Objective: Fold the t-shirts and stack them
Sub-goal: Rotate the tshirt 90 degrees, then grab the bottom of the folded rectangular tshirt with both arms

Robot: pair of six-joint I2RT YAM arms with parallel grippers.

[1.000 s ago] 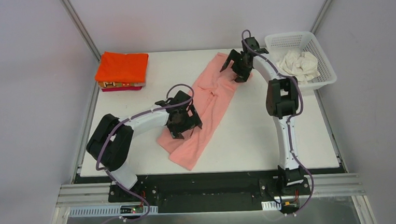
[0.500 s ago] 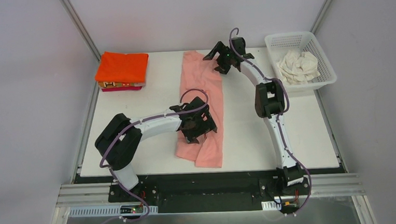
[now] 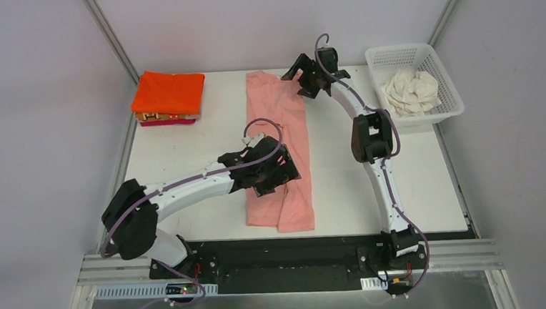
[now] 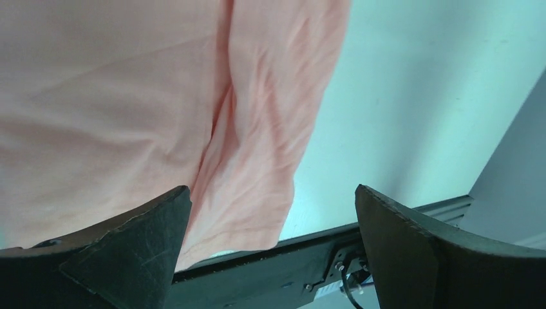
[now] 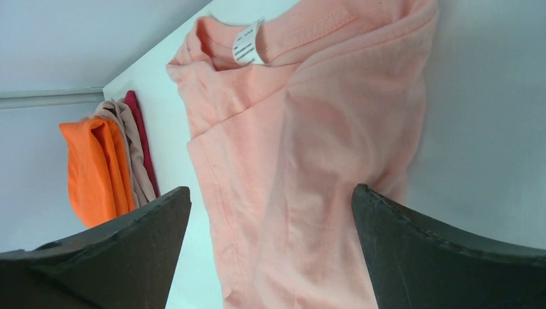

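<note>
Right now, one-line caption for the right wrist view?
Open jaws over the pink shirt at its collar end, label showing, folded stack beyond at image left.

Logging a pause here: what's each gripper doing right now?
Left gripper: open, holding nothing, over the pink t-shirt.
Right gripper: open, holding nothing, over its collar end.
</note>
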